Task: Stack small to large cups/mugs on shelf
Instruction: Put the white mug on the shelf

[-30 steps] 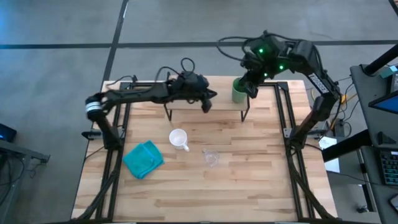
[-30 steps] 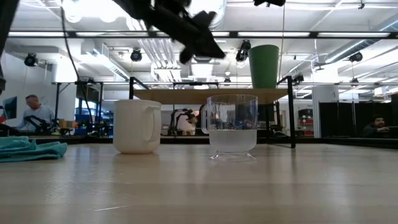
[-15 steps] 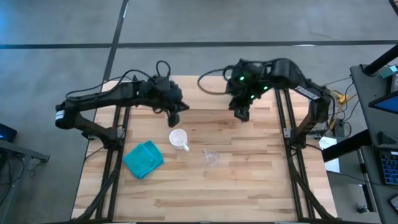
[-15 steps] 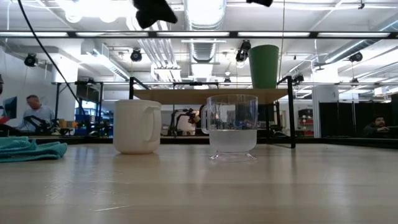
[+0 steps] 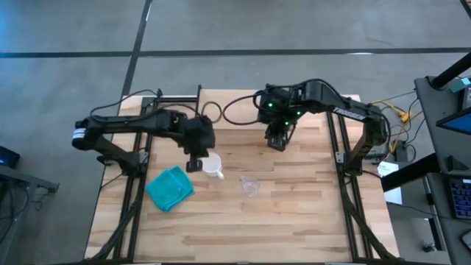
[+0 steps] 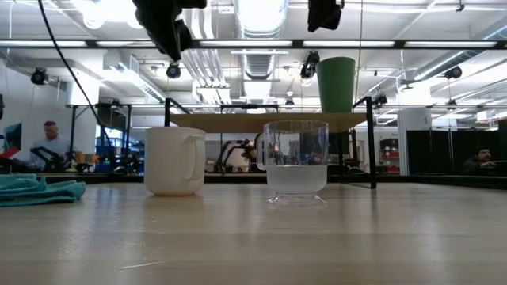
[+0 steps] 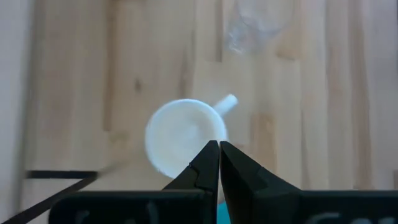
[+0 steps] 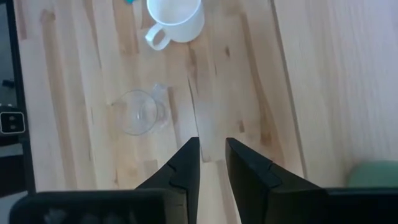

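Observation:
The white mug (image 5: 212,165) (image 6: 174,161) (image 7: 185,137) stands upright on the tabletop, its handle toward the clear glass cup (image 5: 250,186) (image 6: 295,162) (image 8: 138,112), which is also upright on the table. The green cup (image 6: 337,83) (image 8: 373,174) stands on the right end of the shelf (image 6: 261,121) (image 5: 309,119); my right arm hides it in the high view. My left gripper (image 5: 195,163) (image 7: 219,144) hangs shut, well above the mug's left rim. My right gripper (image 5: 276,141) (image 8: 212,144) hovers over the shelf's near edge, left of the green cup, with a narrow gap between its fingers.
A crumpled teal cloth (image 5: 170,188) (image 6: 40,190) lies on the table, left of and nearer than the mug. The shelf's thin black legs (image 6: 372,142) stand behind the cups. Bare wood spreads across the near half of the table (image 5: 294,228). People sit in the room beyond.
My left gripper has swung from over the shelf toward the table's near left and now hangs above the white mug. My right gripper has left the green cup at the shelf's right end and moved left and nearer. All three cups have stayed in place.

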You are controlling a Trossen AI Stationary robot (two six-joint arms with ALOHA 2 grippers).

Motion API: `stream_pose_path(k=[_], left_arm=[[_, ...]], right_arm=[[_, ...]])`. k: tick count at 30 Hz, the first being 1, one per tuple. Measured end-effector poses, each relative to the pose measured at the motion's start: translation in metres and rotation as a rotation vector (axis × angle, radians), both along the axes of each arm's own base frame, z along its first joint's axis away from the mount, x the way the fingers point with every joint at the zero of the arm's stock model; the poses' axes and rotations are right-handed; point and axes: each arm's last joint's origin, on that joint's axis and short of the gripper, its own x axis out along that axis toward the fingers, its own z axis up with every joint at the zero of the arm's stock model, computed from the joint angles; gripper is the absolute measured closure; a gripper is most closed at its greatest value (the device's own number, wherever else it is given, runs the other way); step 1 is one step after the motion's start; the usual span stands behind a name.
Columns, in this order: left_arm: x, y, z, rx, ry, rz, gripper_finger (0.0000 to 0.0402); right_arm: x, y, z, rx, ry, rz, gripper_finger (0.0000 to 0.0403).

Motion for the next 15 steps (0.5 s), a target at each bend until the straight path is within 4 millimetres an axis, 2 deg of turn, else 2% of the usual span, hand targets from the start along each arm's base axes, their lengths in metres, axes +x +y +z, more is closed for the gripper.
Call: stream_pose_path(k=[8,15], left_arm=[[0.024,-0.016,-0.029,-0.018,0.118,-0.065,0.0402],[0.036,-0.018,-0.045,-0.034,0.173,-0.076,0.0402]], right_arm=[[0.003,0.0,-0.008,-0.003,0.01,0.012,0.0324],[0.004,-0.001,-0.011,-0.005,0.016,0.018,0.0306]])
